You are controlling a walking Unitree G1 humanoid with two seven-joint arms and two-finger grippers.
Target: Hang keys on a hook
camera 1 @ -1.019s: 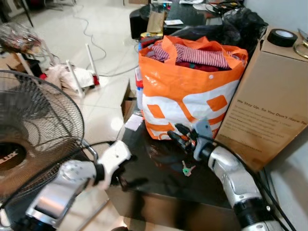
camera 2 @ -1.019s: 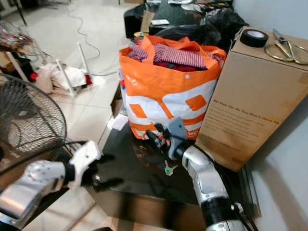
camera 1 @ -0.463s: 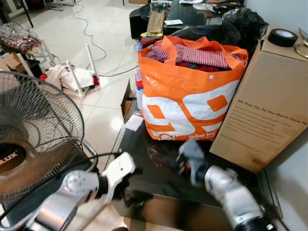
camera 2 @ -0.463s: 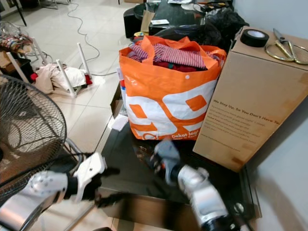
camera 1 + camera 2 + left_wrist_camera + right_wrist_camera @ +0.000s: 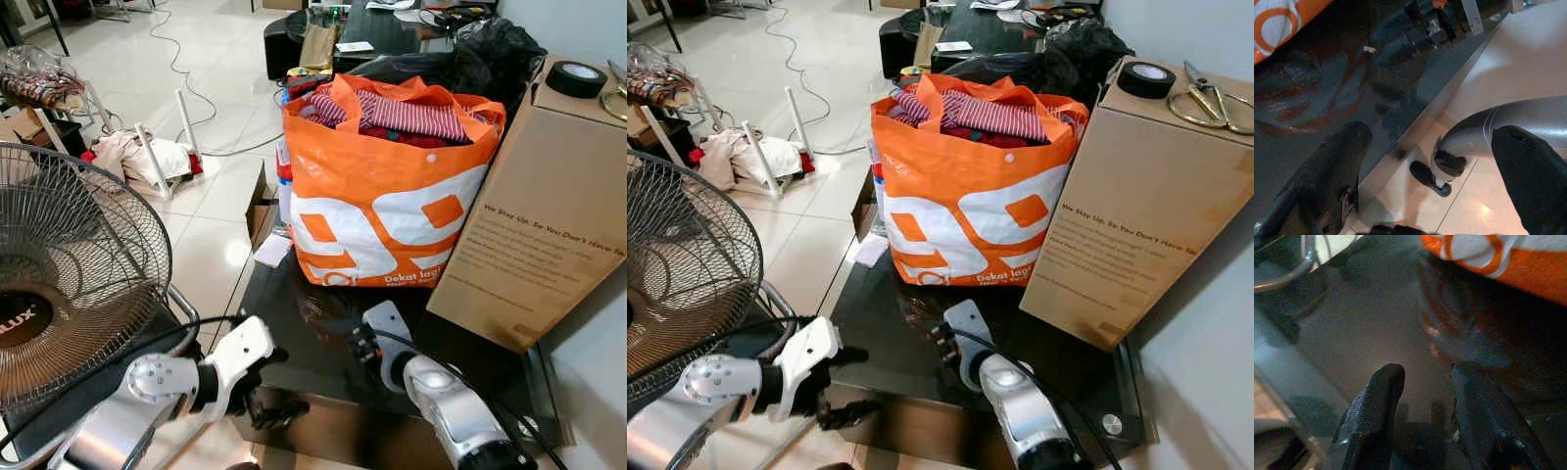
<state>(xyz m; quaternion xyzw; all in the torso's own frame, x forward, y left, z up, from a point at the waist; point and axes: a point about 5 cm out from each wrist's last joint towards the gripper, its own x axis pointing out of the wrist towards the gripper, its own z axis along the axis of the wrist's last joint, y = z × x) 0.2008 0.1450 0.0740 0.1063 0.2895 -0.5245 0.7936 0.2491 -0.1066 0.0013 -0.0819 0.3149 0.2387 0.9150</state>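
Right gripper (image 5: 1422, 396) low over dark shiny glass table (image 5: 323, 338), black fingers apart, holding nothing. Left gripper (image 5: 265, 387) at table's front edge, fingers apart. Big orange-and-white bag (image 5: 377, 191) behind. Keys hidden, can't tell where.

Glossy dark glass table (image 5: 882, 338)

Even, bright light fills the head views, with glare patches on the pale floor tiles (image 5: 211, 240) left of the orange bag (image 5: 377, 211). The bag mirrors dimly in the dark glass tabletop (image 5: 892, 333) below it. Both wrist views are dim and soft, their near black fingers (image 5: 1376, 416) out of focus.
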